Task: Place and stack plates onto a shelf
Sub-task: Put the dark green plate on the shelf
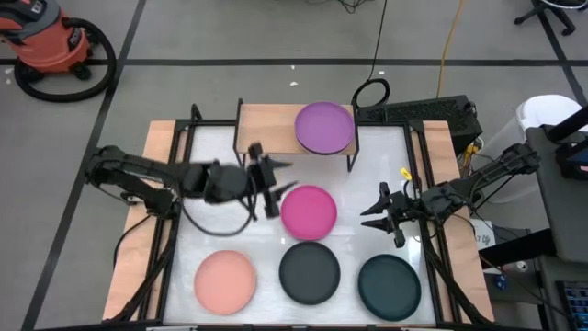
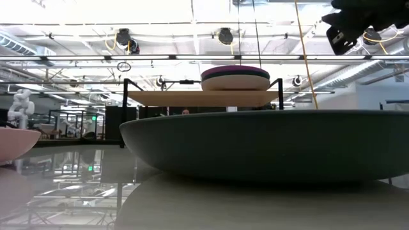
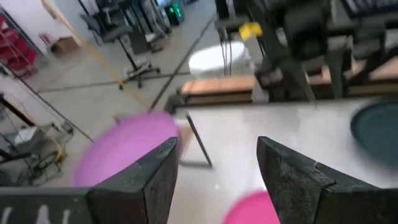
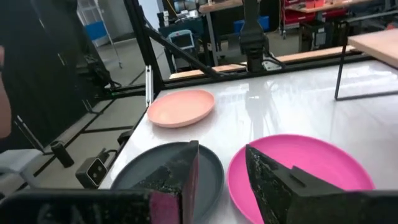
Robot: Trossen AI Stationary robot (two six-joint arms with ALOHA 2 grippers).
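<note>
A purple plate [image 1: 324, 127] tops a stack on the wooden shelf [image 1: 266, 129]; the low view shows that stack [image 2: 235, 76] with a dark and a beige plate beneath. On the table lie a magenta plate [image 1: 308, 211], a salmon plate [image 1: 224, 281], a dark grey plate [image 1: 309, 272] and a dark teal plate [image 1: 389, 287]. My left gripper [image 1: 274, 188] is open, empty, just left of the magenta plate [image 3: 255, 208]. My right gripper [image 1: 378, 211] is open, right of the magenta plate [image 4: 298, 168].
Black metal frames run along the table's left and right sides [image 1: 175, 211]. The shelf's thin black leg [image 1: 349, 164] stands just beyond the magenta plate. Bare white table [image 1: 220, 230] lies between the left gripper and the salmon plate.
</note>
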